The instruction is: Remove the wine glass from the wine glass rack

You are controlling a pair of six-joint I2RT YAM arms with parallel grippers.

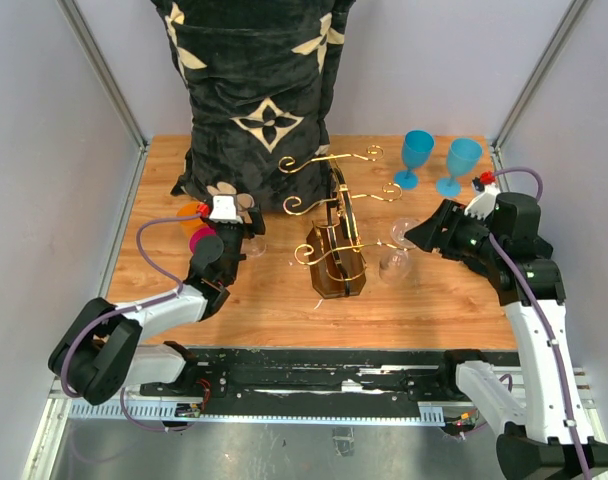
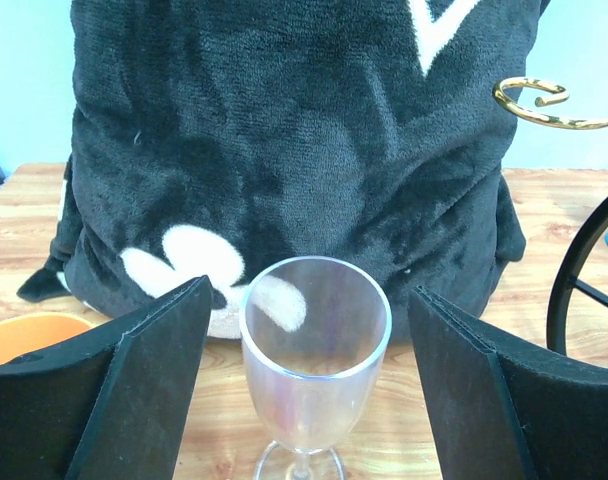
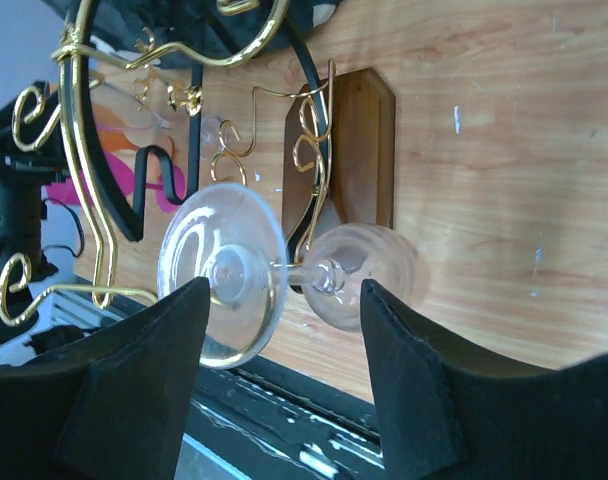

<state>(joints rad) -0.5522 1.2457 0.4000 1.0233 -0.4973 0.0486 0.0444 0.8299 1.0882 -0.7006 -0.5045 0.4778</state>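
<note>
Wine glass [image 3: 284, 270] hangs bowl-down at three o'clock of the wine glass rack [image 1: 336, 250], and my right gripper [image 3: 284, 288] is unclenched, jaws straddling its stem. My left gripper [image 2: 309, 290], spread wide, brackets a standing clear glass [image 2: 314, 350]. Wooden table [image 1: 444, 300], black pillow [image 1: 254, 90] at twelve, pale walls [image 1: 44, 150].

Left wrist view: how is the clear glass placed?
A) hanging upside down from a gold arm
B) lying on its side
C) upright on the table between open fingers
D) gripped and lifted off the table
C: the clear glass stands upright on the wooden table, with a gap to each finger of the open left gripper.
</note>
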